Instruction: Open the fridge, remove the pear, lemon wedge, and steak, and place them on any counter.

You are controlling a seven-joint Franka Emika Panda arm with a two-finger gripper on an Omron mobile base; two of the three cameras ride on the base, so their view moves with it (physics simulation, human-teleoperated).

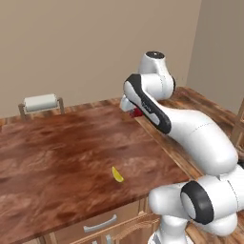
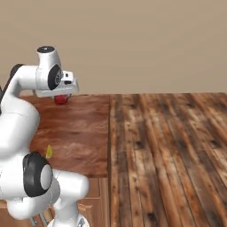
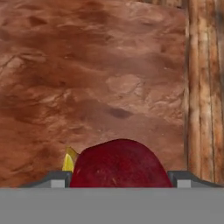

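The steak (image 3: 119, 164) sits gripped between the jaws of the gripper (image 2: 62, 96), held above the table (image 1: 57, 147) near its far right corner. It looks soft and floppy, probably slick, so a hold across its middle seems safest. The lemon wedge (image 1: 116, 175) lies near the table's front edge, well apart. A paper towel roll (image 1: 40, 102) stands at the far left edge; nothing blocks a set-down below.
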